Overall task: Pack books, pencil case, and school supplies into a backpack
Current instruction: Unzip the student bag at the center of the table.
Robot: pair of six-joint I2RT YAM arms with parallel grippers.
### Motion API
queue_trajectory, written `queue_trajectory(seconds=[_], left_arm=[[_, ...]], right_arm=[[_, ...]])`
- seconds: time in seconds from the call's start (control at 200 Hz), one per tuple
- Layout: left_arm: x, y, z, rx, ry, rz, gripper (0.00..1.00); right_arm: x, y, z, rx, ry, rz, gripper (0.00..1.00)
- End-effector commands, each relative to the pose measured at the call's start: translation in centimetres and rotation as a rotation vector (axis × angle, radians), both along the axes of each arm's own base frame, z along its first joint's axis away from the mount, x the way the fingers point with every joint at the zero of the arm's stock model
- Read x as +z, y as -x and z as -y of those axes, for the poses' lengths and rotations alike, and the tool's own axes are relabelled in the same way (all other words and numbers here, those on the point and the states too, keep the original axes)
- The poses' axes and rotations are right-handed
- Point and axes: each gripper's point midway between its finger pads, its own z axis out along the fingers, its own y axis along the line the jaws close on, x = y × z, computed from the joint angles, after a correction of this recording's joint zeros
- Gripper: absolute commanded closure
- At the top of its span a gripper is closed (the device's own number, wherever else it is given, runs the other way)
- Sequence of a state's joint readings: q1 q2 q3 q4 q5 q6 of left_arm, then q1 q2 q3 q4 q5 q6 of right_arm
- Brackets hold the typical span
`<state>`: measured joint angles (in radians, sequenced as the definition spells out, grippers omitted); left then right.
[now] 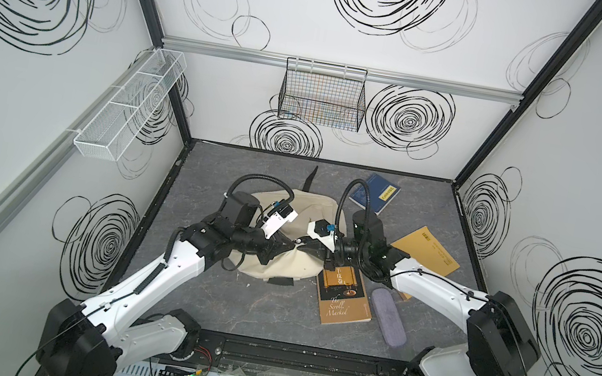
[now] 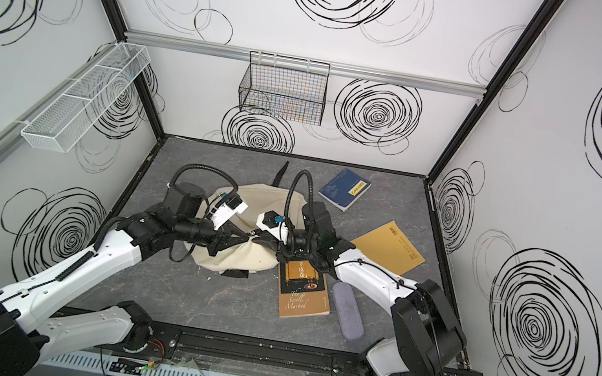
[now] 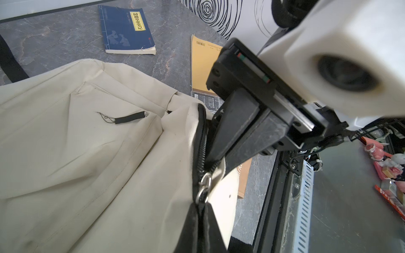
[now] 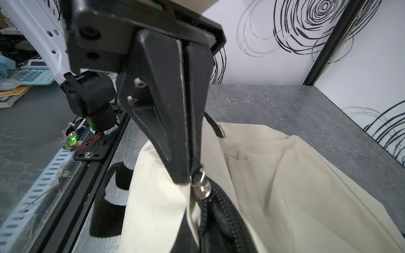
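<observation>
1. Broadly, the large soft cream-beige canvas backpack (image 1: 290, 268) lies flat at the centre of the dark grey marbled tabletop (image 1: 229, 309) in both top views. Nothing looks packed yet, so I judge the step in hand to be unzipping its main compartment.
2. All three books lie right of the bag. The navy blue book with a yellow label (image 1: 375, 193) is above and right of centre, and the thin mustard-yellow softcover (image 1: 427, 251) is at mid-right. The dark brown book with a golden scroll picture (image 1: 342, 301) is at lower right, its top end under the right arm. Arm sweeps should stay clear of them.
3. The long lavender-grey fuzzy pencil case (image 1: 389, 315) lies just right of the brown book. The school supplies, a small flat dark packet with pale markings (image 3: 205, 99), show at the centre of the left wrist view, just beyond the bag's edge.
4. The right tool (image 3: 220, 158) has its fingers pressed together, apparently pinching the cream fabric edge beside the black zipper track. It works best as a firm anchor, lifted just enough to keep the track taut.
5. The left tool (image 4: 183, 177) is also pressed together and seems to clamp the small black woven zipper pull (image 4: 195, 164), with the silver ring just below its tips. The pull should go slowly along the line of the track and away from the anchor. An angled tug could slip the tab or bunch the cloth.
</observation>
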<state>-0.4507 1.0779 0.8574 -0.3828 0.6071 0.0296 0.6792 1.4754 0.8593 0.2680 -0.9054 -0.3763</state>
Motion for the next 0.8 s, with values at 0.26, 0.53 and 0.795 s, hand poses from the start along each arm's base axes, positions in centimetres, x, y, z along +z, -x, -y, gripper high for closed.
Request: queue_trajectory(seconds=[0.26, 0.53, 0.795], left_arm=[[2.3, -0.2, 0.5, -0.004, 0.081, 0.044, 1.0], [1.6, -1.1, -0.5, 0.075, 0.035, 0.0, 1.0], [-0.3, -1.2, -4.7, 0.25, -0.091, -0.075, 1.0]], right_arm=[[2.5, -0.2, -0.3, 0.009, -0.059, 0.071, 1.0], [1.8, -1.4, -0.3, -0.06, -0.021, 0.051, 1.0], [2.6, -6.0, 3.2, -0.337, -0.047, -0.056, 1.0]])
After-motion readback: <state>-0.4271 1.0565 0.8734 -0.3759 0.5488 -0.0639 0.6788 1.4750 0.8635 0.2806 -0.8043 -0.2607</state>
